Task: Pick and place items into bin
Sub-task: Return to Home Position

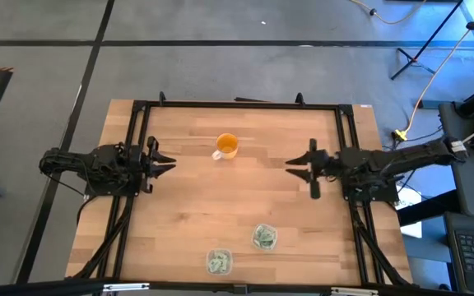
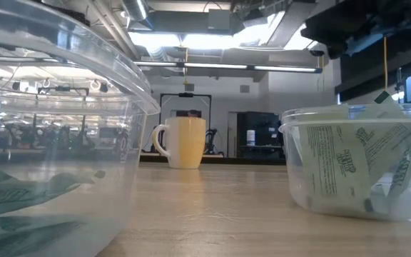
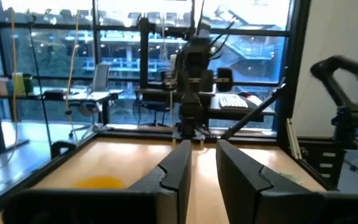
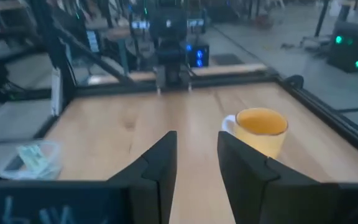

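Note:
Pale green and white packets lie inside two clear plastic tubs near the table's near edge: one tub [image 1: 263, 237] and one closer tub [image 1: 219, 262]. In the low view packets [image 2: 348, 168] stand leaning in the right tub, and others [image 2: 20, 207] lie at the bottom of the large left tub [image 2: 56, 143]. My left gripper [image 1: 164, 164] hovers open over the table's left side. My right gripper [image 1: 290, 163] hovers open on the right, facing it. The right wrist view shows one tub of packets [image 4: 33, 158]. Neither gripper holds anything.
An orange cup [image 1: 226, 146] stands upright on the table between the two grippers, toward the far edge; it also shows in the low view [image 2: 184, 143] and the right wrist view [image 4: 260, 130]. A black frame [image 1: 237, 104] runs around the wooden table.

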`<move>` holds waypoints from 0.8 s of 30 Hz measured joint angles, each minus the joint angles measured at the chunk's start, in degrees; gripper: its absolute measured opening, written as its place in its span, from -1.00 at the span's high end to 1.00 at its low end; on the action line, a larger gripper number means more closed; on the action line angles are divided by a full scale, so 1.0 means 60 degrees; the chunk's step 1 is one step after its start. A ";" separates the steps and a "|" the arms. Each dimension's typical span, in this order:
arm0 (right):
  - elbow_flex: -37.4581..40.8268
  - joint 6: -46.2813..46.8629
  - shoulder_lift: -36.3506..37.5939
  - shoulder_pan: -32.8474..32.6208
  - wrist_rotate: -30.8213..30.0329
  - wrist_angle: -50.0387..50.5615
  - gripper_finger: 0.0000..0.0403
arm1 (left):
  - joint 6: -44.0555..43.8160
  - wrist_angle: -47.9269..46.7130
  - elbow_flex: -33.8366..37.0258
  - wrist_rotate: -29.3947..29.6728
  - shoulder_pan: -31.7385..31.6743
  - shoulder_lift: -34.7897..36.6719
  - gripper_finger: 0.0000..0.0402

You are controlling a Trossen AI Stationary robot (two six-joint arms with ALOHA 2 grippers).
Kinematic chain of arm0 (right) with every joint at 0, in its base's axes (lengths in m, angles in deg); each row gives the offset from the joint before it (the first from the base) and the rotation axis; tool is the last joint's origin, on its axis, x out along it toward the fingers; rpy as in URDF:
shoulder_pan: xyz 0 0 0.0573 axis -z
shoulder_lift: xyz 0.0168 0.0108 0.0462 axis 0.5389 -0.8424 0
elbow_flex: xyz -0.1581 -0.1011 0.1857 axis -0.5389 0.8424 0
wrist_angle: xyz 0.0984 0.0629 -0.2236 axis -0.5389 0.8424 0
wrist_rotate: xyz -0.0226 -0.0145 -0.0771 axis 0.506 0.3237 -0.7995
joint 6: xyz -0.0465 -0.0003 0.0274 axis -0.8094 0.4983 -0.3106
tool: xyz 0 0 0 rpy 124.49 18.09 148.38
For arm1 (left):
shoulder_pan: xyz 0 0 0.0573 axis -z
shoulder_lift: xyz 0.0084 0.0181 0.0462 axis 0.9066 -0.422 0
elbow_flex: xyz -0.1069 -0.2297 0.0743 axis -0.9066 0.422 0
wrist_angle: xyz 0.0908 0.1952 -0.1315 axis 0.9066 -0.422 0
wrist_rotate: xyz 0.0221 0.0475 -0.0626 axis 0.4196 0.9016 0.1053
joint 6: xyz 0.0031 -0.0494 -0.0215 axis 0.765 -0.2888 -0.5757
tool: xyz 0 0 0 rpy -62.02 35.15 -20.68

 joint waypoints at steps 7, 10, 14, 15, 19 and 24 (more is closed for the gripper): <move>0.1285 0.0105 0.2717 0.1107 0.1559 0.0083 0.41 | 0.0074 0.0073 -0.0004 -0.0001 -0.0240 0.0003 0.65; 0.1612 0.0108 0.3534 0.1370 0.1647 0.0327 0.41 | 0.0105 0.0097 -0.0004 0.0103 -0.0606 0.0004 0.65; 0.1831 0.0108 0.4327 0.1717 0.1645 0.0942 0.41 | 0.0175 0.0192 -0.0004 0.0093 -0.1254 0.0004 0.65; 0.1860 0.0108 0.4506 0.1804 0.1645 0.1015 0.41 | 0.0175 0.0199 -0.0004 0.0088 -0.1428 0.0004 0.65; 0.1909 0.0112 0.5303 0.2090 0.1645 0.1616 0.41 | 0.0114 0.0227 -0.0004 -0.0359 -0.2115 0.0004 0.65; 0.1909 0.0285 0.6313 0.2166 0.1647 0.2482 0.41 | -0.0014 0.0279 -0.0004 -0.1122 -0.2963 0.0004 0.65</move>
